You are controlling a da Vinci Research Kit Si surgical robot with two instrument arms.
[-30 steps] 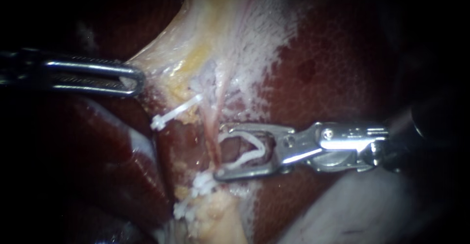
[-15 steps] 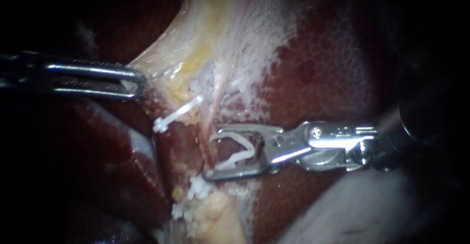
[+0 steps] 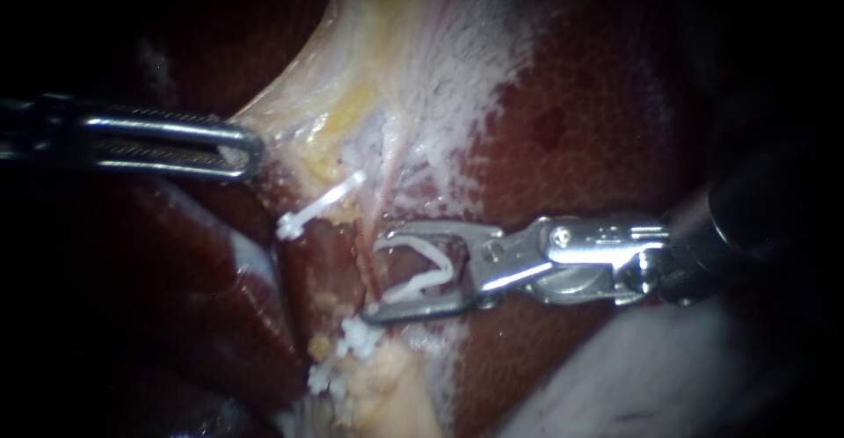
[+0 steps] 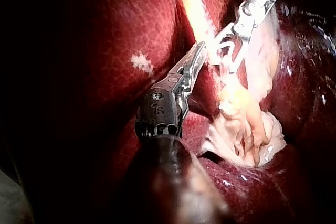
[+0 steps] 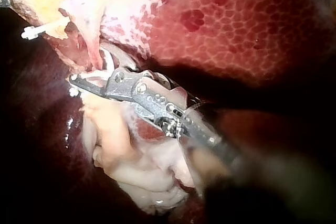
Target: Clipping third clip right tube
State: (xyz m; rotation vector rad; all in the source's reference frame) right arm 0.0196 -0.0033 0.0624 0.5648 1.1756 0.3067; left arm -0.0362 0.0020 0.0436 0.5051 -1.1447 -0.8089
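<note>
My right instrument [image 3: 376, 273] comes in from the right, its two jaws standing wide with a white open clip [image 3: 431, 271] held between them. The jaw tips reach the thin pink tube [image 3: 385, 193] that runs down the pale tissue, one tip on each side of a stretch of it. A closed white clip [image 3: 321, 200] sits higher on the tissue and another clip [image 3: 353, 341] lower down. My left instrument [image 3: 242, 152] is shut on the pale tissue edge [image 3: 281, 126]. In the left wrist view its jaws [image 4: 197, 59] lie beside the right instrument [image 4: 231, 51].
Dark red liver [image 3: 598, 113] fills the right and left sides. Pale yellowish gallbladder tissue [image 3: 387, 33] hangs from above. A loose pale lump [image 5: 142, 166] lies under the right instrument's shaft. A whitish fold [image 3: 633, 376] sits at lower right.
My right instrument has slid left toward the tube, carrying the open clip. The left instrument and the tissue it holds have stayed put.
</note>
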